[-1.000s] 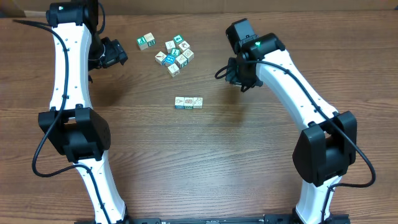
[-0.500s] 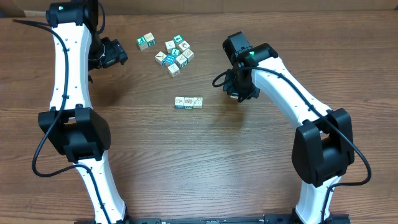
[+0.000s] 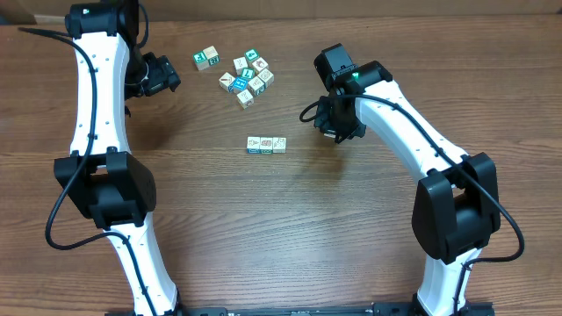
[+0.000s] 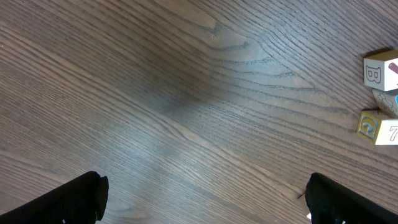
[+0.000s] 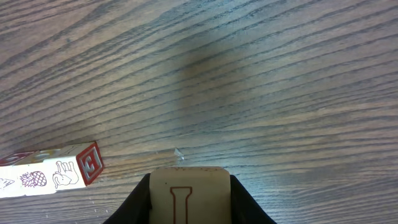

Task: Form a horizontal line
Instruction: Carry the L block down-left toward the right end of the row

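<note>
Right arm point(image 3: 399, 110) swung closer to three-cube horizontal line point(image 3: 266, 145) mid-table. Its right gripper point(image 5: 188, 211) clamped on cube point(image 5: 188, 186), just right of line; left gripper point(image 4: 205, 202) gaping, empty. Tip: align flush, lower straight, no bumping.

left gripper point(image 4: 205, 198) is spread wide open, right gripper point(image 5: 189, 208) is clamped on a cube point(image 5: 189, 180), both arms reaching forward

cube point(image 5: 188, 194) cropped below, row point(image 5: 55, 174) cropped left
</note>
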Tool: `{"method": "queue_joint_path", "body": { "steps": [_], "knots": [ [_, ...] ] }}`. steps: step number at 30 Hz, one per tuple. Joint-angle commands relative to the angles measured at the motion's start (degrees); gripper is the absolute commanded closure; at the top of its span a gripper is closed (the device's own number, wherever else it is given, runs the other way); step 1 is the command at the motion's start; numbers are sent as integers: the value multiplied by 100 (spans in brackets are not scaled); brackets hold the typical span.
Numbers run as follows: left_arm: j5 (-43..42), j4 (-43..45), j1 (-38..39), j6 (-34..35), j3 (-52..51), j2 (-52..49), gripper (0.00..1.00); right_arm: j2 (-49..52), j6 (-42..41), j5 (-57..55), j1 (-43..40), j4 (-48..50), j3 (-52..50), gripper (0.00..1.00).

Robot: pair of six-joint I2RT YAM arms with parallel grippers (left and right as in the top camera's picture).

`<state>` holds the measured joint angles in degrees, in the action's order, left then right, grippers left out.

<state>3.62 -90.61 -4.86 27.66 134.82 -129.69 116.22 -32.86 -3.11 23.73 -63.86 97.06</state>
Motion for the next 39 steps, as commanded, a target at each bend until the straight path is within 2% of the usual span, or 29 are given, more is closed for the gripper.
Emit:
{"method": "queue_joint_path", "body": {
  "steps": [1,39],
  "knots": [
    [-9,4,37,20,22,4,0,-22,-37,87,37,24,-31,76],
    [-9,4,37,20,22,4,1,-22,-37,179,37,-407,-31,75]
  ]
}}
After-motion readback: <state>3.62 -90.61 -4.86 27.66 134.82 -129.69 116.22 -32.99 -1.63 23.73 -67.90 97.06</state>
